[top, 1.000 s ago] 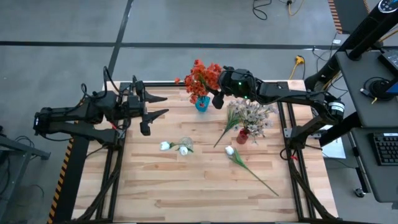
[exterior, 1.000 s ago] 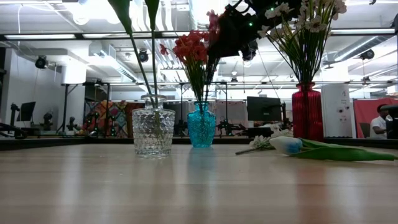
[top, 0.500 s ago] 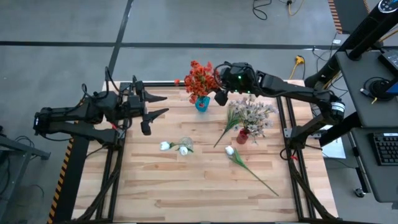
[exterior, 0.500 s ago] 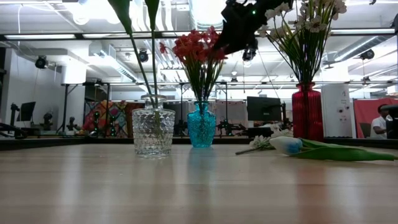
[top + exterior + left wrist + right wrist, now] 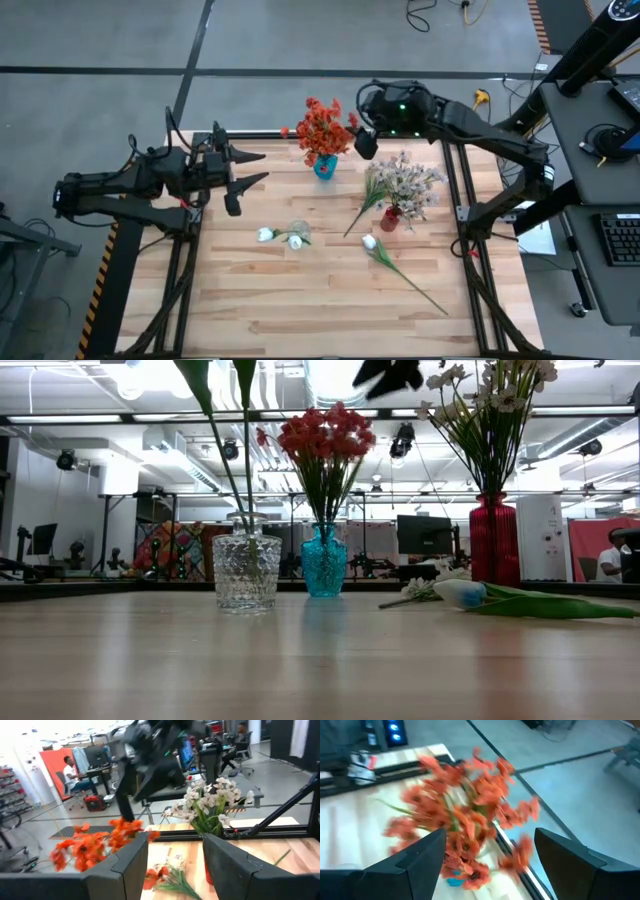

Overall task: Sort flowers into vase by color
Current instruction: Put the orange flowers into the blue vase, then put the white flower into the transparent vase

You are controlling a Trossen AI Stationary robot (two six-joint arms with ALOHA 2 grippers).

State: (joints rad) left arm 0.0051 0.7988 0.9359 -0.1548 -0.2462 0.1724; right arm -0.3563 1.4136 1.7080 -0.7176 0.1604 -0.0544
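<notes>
Orange-red blossoms (image 5: pixel 322 125) stand by their stems in a blue vase (image 5: pixel 325 166), also the orange-red blossoms (image 5: pixel 465 815) of the right wrist view. My right gripper (image 5: pixel 362 145) hangs open just right of them and touches nothing; in the low view the right gripper (image 5: pixel 390 372) is high above the vases. Pale pink-white bunches (image 5: pixel 405 183) fill a red vase (image 5: pixel 390 218). White tulip buds (image 5: pixel 266 235) lean out of a clear glass vase (image 5: pixel 298 230). One white tulip (image 5: pixel 370 242) lies flat on the table. My left gripper (image 5: pixel 262 167) waits open at the table's left.
A loose green-stemmed spray (image 5: pixel 358 215) lies on the table left of the red vase. The lying tulip's long stem (image 5: pixel 415 285) runs toward the near right corner. The table's near half (image 5: pixel 300 310) is bare wood. A person (image 5: pixel 608 560) sits in the room beyond.
My right gripper has risen and drawn back from the orange-red blossoms, toward the table's far right corner. The blossoms it stood against have swung back together above the blue vase.
</notes>
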